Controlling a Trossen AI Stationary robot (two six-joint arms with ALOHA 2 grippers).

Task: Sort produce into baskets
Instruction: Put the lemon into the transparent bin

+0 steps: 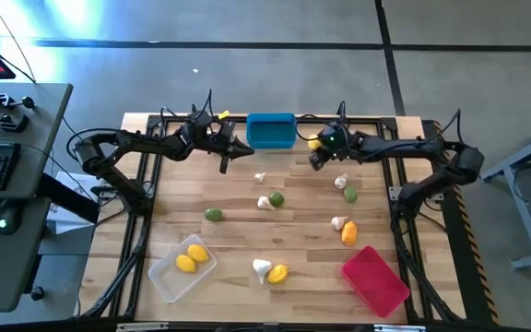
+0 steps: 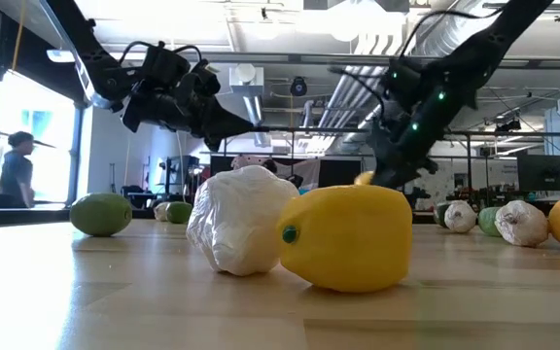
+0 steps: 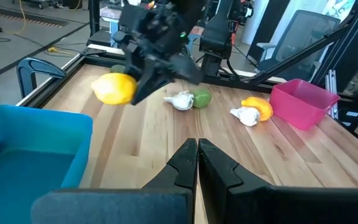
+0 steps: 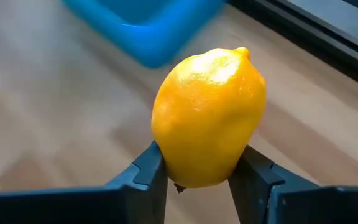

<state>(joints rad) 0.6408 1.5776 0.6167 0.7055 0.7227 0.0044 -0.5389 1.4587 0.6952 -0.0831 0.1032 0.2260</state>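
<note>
You have the right gripper (image 4: 197, 180) clamped on a yellow lemon (image 4: 209, 115), jaws pressing its two flanks, with the lemon's long axis running straight out from the jaws and its nipple end pointing away from them. In the high view this gripper (image 1: 317, 155) hangs above the counter (image 1: 238, 198), just off the near right corner of the blue basket (image 1: 271, 130); the basket lies ahead of the jaws and to one side, close by. Two lemons already lie in the clear basket (image 1: 166, 277), which sits well apart from these jaws, diagonally across the counter, so judge the clear basket to be the probable lemon destination, not the blue one beside you. The red basket (image 1: 376, 279) lies back toward the right arm's own side and appears to hold nothing. The left gripper (image 1: 231, 152) waits off the blue basket's other near corner with its jaws closed together and holding nothing; it is the nearer arm to the clear basket. Loose garlic bulbs, green pieces and further lemons lie scattered between the two grippers and the two far baskets
</note>
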